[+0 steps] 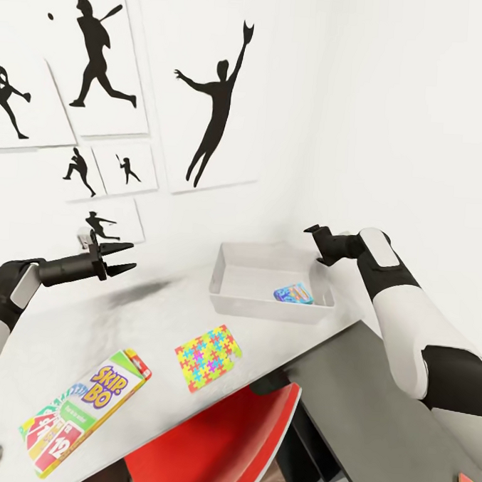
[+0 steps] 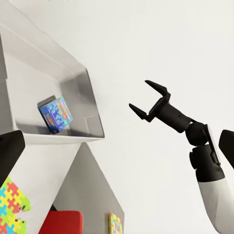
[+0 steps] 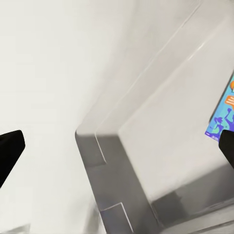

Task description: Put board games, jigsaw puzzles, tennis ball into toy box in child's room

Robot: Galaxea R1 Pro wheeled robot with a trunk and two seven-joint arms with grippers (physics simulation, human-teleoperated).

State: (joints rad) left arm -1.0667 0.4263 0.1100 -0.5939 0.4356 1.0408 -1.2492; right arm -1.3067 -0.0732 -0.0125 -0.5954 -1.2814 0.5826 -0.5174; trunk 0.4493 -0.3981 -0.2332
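Inside toy box (image 1: 228, 277) — blue-purple game (image 1: 293, 294).

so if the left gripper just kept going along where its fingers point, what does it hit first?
Most likely the toy box: the open left gripper points across the table at the box's near end. It hangs above the tabletop, so it might pass over the rim toward the right gripper; depth is unclear.
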